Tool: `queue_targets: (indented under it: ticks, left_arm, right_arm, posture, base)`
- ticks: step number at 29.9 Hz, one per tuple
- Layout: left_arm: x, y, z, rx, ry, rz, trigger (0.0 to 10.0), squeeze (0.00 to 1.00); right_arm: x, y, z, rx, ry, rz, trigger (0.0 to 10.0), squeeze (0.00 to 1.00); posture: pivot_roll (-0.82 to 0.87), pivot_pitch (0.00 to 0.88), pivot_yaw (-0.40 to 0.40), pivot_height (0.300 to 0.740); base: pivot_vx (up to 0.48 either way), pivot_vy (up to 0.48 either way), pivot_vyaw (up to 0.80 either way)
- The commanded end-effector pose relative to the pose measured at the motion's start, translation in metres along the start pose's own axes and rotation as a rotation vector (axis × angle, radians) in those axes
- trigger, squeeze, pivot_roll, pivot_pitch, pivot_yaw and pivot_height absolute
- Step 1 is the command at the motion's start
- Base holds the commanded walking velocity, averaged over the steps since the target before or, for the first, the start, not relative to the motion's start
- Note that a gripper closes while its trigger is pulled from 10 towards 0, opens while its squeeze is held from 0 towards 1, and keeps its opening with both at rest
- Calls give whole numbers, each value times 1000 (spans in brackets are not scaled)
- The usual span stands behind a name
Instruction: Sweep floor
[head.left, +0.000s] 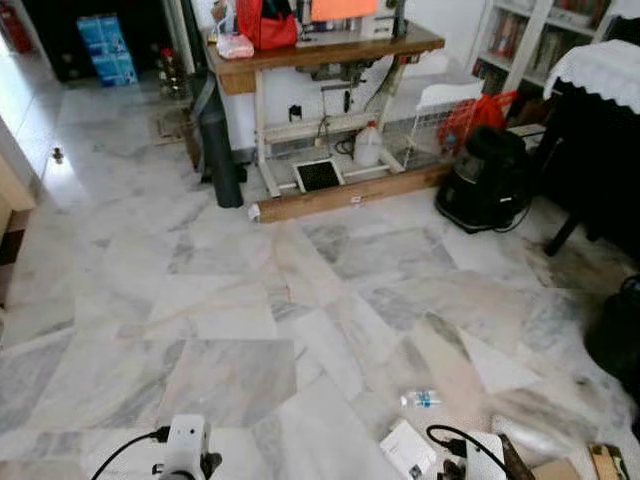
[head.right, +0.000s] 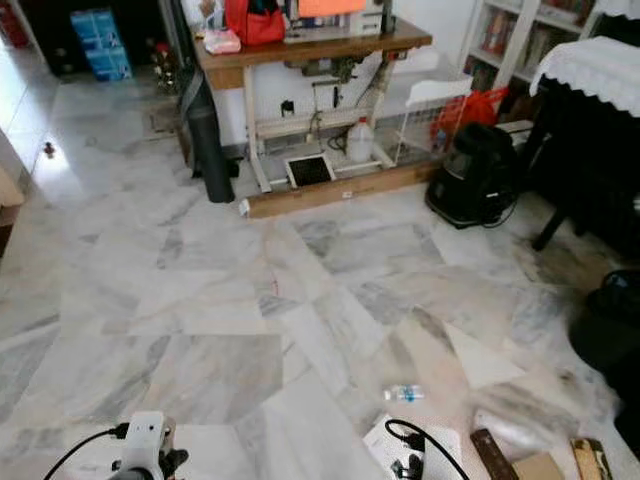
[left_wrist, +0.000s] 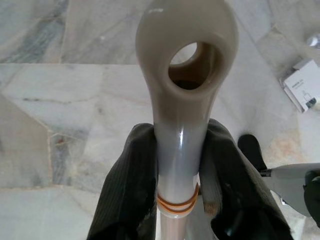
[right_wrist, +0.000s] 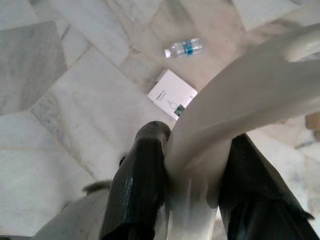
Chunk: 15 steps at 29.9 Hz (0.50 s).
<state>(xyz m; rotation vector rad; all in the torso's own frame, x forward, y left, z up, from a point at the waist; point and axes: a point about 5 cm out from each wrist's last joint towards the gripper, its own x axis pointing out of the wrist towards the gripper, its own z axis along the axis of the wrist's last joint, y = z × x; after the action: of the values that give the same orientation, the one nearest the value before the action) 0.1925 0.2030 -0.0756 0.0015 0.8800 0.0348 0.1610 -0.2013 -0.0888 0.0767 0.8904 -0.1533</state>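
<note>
Left gripper (left_wrist: 180, 200): both black fingers clamped around a pale grey handle (left_wrist: 182, 100) with a hanging hole at its end; the rest of the shaft is cut off, so the tool head cannot be identified. Marble floor (head.left: 230, 300) lies beneath. Right of that handle, a white carton (head.left: 407, 448) and a small plastic bottle (head.left: 421, 399) lie on the floor, near each other. Right gripper (right_wrist: 192, 180): fingers closed around a cream curved handle (right_wrist: 240, 100), its far end out of frame.
</note>
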Motion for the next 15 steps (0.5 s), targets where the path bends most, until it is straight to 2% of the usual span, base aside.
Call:
queue_targets:
  ticks: [1, 15]
  left_arm:
    - [0, 1, 0, 0, 8, 6, 10000, 0]
    - [0, 1, -2, -9, 12, 4, 10000, 0]
  right_arm:
    - [0, 0, -1, 16, 6, -4, 10000, 0]
    - [0, 1, -2, 13, 6, 1, 10000, 0]
  posture:
    - [-125, 0, 26, 740]
    - [-125, 0, 26, 740]
  base:
    - [0, 0, -788]
    - [0, 0, -789]
